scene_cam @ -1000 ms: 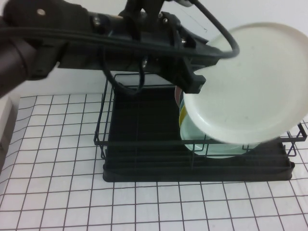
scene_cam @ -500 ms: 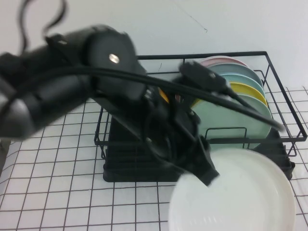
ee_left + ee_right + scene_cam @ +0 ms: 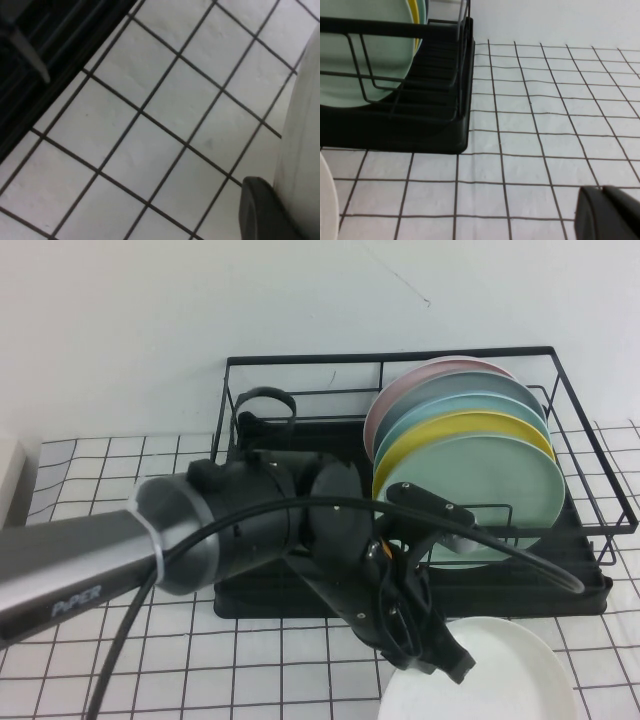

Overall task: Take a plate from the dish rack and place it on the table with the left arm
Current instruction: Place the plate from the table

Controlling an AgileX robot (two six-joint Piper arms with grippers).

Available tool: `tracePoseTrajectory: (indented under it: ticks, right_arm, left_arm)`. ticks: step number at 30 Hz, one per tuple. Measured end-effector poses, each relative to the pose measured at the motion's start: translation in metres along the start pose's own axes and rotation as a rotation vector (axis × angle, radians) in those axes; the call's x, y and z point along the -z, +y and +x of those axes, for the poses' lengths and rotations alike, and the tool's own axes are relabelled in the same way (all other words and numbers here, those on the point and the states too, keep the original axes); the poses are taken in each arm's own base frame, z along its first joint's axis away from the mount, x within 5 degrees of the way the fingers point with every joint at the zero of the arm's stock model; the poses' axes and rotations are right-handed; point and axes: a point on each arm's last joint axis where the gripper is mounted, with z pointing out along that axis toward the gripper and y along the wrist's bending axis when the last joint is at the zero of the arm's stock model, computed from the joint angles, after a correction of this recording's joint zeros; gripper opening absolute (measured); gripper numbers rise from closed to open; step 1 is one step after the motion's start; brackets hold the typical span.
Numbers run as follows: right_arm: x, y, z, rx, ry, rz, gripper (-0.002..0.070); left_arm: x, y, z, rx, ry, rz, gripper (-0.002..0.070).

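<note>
The white plate [image 3: 490, 675] is out of the black dish rack [image 3: 300, 595] and is held steeply tilted, low over the gridded table [image 3: 100, 660] in front of the rack's right half. My left arm reaches across from the left. My left gripper [image 3: 445, 658] is shut on the plate's far-left rim. In the left wrist view one black finger [image 3: 262, 212] presses against the plate [image 3: 305, 125]; the other finger is hidden behind it. I cannot tell if the plate touches the cloth. My right gripper [image 3: 610, 212] is shut and empty, low over the table right of the rack.
Several coloured plates stand upright in the rack's right half: mint-green [image 3: 490, 490], yellow [image 3: 450, 430], pink [image 3: 440, 370]. The rack's corner [image 3: 445, 135] and the white plate's edge [image 3: 326, 200] show in the right wrist view. Bare cloth lies left and front.
My left arm has swung the white plate from high above the rack down and forward to just over the table in front of it, keeping it tilted.
</note>
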Motion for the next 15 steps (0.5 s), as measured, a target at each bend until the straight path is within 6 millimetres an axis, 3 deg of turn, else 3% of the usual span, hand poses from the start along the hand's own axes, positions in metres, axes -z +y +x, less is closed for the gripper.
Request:
tracePoseTrajectory:
  ticks: [9, 15]
  right_arm:
    - [0.000, 0.000, 0.000, 0.000, 0.000, 0.000, -0.0001]
    - [0.000, 0.000, 0.000, 0.000, 0.000, 0.000, -0.0001]
  left_arm:
    - [-0.023, 0.016, 0.001, 0.109, 0.029, -0.080, 0.0080]
    - [-0.027, 0.021, 0.001, 0.073, 0.026, -0.111, 0.0123]
